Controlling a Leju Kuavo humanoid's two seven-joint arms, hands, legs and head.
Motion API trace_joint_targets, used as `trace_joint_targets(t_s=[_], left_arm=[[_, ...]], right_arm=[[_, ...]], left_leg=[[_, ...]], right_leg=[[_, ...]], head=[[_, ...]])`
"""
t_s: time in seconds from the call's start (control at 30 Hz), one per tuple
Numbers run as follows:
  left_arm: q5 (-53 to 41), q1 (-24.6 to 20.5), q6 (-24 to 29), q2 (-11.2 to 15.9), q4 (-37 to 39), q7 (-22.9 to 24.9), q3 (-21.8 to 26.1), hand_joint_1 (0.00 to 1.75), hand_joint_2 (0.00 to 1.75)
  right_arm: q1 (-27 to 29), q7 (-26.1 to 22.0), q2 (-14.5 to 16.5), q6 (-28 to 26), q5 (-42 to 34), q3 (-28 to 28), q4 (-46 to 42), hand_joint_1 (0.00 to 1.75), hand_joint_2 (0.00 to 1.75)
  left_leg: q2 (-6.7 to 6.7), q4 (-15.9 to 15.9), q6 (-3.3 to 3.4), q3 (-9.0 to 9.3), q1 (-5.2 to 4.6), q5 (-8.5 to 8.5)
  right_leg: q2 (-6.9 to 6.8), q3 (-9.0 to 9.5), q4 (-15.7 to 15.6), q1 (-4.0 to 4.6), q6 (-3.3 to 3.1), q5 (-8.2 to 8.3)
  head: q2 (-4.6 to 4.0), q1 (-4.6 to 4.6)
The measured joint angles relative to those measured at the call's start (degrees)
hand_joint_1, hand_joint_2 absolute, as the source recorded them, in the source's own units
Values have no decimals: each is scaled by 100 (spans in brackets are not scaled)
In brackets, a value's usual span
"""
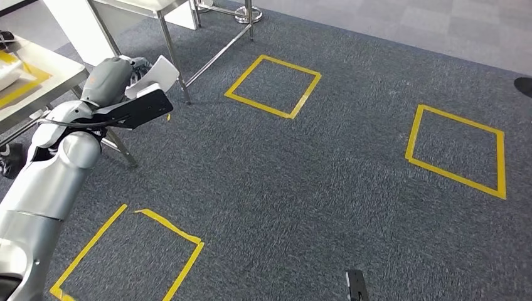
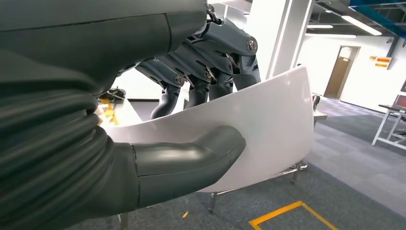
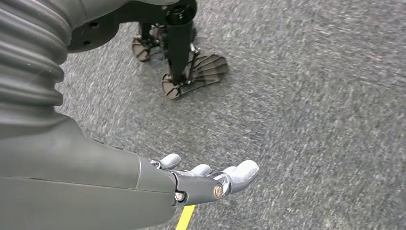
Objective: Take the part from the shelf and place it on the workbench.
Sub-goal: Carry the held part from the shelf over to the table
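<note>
Nearest, the right robot hand (image 3: 206, 179) is seen hanging above the grey carpet (image 1: 301, 188), its fingers apart and nothing held. On the carpet, squares of yellow tape (image 1: 273, 86) are marked out.

Further out, the left robot hand (image 2: 143, 143) is closed on the part (image 2: 268, 129), which is carried in the air short of the tabletop (image 1: 37, 78); the thick thumb is pressed against one broad face and the darker fingers are hooked over the upper edge onto the other. The part is a thin, curved white panel with a smooth, glossy surface. It is judged to be light and fairly stiff, probably moulded plastic, and likely slippery where the pads bear on it, so a hold across an edge, as here, seems soundest; a pinch near a corner might let it pivot.

Beyond, a pale tabletop on metal legs (image 1: 169, 50) is seen, its near edge bordered with yellow tape.
</note>
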Motion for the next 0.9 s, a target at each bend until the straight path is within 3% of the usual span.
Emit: trace_joint_targets(t_s=[0.07,0.1,0.13,0.2,0.27,0.33,0.4,0.47,0.53,0.57,0.6,0.63,0.7,0.73,0.8,0.87,0.9], left_arm=[[-57,40,37,17,37,69,1,143,175],[-94,61,63,28,54,108,1,143,175],[-132,75,96,36,65,141,1,143,175],[-195,84,163,44,75,182,1,143,175],[-245,83,206,37,79,198,-2,143,175],[-276,95,223,34,81,206,-3,143,175],[-284,101,229,44,75,214,-2,143,175],[-286,91,233,35,67,210,-2,143,175],[-286,102,234,21,69,206,-2,143,175],[-286,117,234,20,72,206,-2,143,175],[-286,129,234,21,74,206,-2,143,175],[-286,135,234,21,74,207,-2,143,175],[-288,128,234,21,72,207,-2,143,175],[-291,122,234,22,71,208,-2,143,175],[-298,118,234,29,71,209,-2,143,175],[-305,119,236,48,69,212,-1,143,175],[-310,118,238,62,68,217,-1,143,175]], right_arm=[[-3,-15,0,-6,-15,-21,0,0,175],[1,-19,0,-1,-17,-30,0,0,175],[5,-21,1,4,-19,-33,0,0,175],[13,-22,1,10,-14,-38,0,0,175],[11,-21,0,12,-9,-42,0,0,175],[5,-20,-1,14,-7,-44,0,0,175],[2,-23,0,14,-7,-44,0,0,175],[-3,-23,0,13,-6,-45,0,0,175],[-5,-22,0,13,-6,-46,0,0,175],[-3,-21,0,13,-7,-46,0,0,175],[-2,-21,0,13,-7,-47,0,0,175],[-2,-21,0,13,-7,-47,0,0,175],[-6,-20,-2,13,-1,-48,0,0,175],[-8,-20,-4,14,3,-48,0,0,175],[-11,-15,-8,15,23,-48,0,0,175],[-19,-11,-2,17,45,-48,0,0,175],[-27,-11,2,20,51,-48,-1,0,175]], left_leg=[[10,412,-51,-359,39,-171],[24,365,-63,-424,57,-92],[60,112,-69,-389,73,141],[262,-643,-88,-190,72,692],[432,-1071,-27,-64,35,888],[367,-1089,82,-51,16,863],[229,-1087,150,-37,36,878],[95,-1097,200,-18,54,869],[-44,-1087,228,-14,48,852],[-114,-1078,237,-13,41,843],[-186,-1066,242,-12,35,834],[-260,-1053,241,-11,30,825],[-398,-1034,227,-9,28,811],[-463,-1029,206,-13,27,808],[-573,-1037,141,-28,37,815],[-635,-1059,66,-43,45,829],[-553,-1021,38,-66,32,793]], right_leg=[[-16,84,10,-15,5,-86],[-30,135,20,-25,16,-136],[-50,192,35,-38,35,-192],[-117,307,67,-50,93,-310],[-207,365,94,-25,165,-404],[-316,390,104,7,228,-468],[-297,378,202,-5,284,-577],[-145,129,714,-36,331,-836],[-65,-340,1520,-40,350,-1109],[-57,-533,1781,-36,346,-1135],[-45,-629,1828,-31,331,-1044],[-19,-605,1632,-28,306,-847],[157,-317,836,-24,235,-391],[248,-178,501,-21,209,-255],[322,-49,235,-1,179,-205],[201,-10,192,-1,142,-181],[147,10,162,-14,107,-165]], head=[[0,-1],[0,-1],[0,-2],[0,-5],[0,-10],[0,-3],[0,11],[0,35],[0,58],[0,62],[0,63],[0,63],[0,62],[0,61],[0,65],[0,73],[0,66]])
